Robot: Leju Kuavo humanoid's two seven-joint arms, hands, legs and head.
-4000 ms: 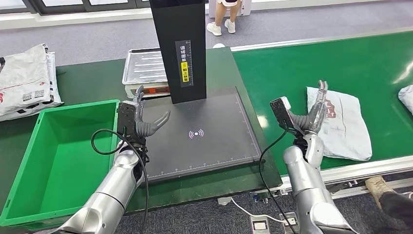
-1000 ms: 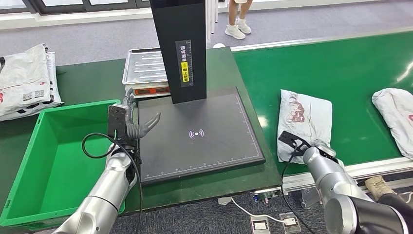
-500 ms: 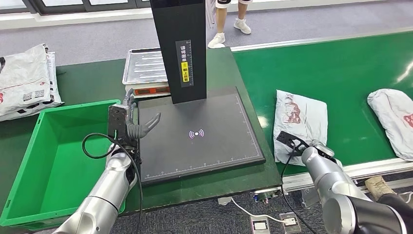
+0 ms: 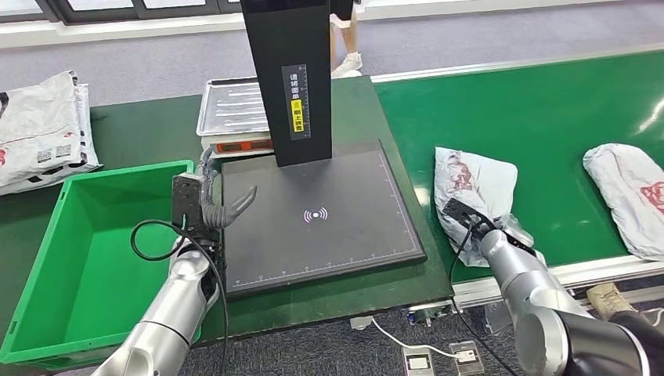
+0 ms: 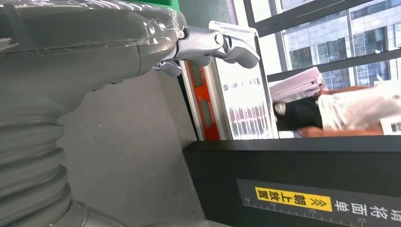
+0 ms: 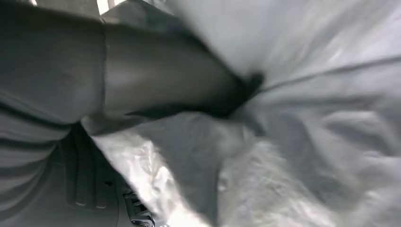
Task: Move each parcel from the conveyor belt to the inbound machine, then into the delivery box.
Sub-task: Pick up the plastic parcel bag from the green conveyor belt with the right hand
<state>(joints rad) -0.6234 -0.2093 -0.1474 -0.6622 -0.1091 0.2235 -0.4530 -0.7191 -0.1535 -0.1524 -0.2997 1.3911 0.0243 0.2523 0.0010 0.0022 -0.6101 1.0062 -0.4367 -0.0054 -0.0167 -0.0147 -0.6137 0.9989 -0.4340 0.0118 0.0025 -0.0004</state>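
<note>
In the head view, a white parcel (image 4: 475, 188) is lying on the green conveyor belt (image 4: 564, 110), just right of the black inbound machine (image 4: 317, 211). The right hand (image 4: 501, 229) is pressing on the parcel's near edge. The left hand (image 4: 219, 205) is hanging over the machine's left edge beside the green delivery box (image 4: 86, 258), fingers apart and holding nothing.

In the left wrist view, the left hand (image 5: 71, 61) is sitting over the machine's dark plate.

In the right wrist view, the dark thumb (image 6: 165, 75) is digging into the crinkly parcel (image 6: 307, 118); whether the right hand is really gripping it cannot be told.

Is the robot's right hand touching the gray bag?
Touching. In the right wrist view, the right hand presses into the crumpled parcel.
</note>
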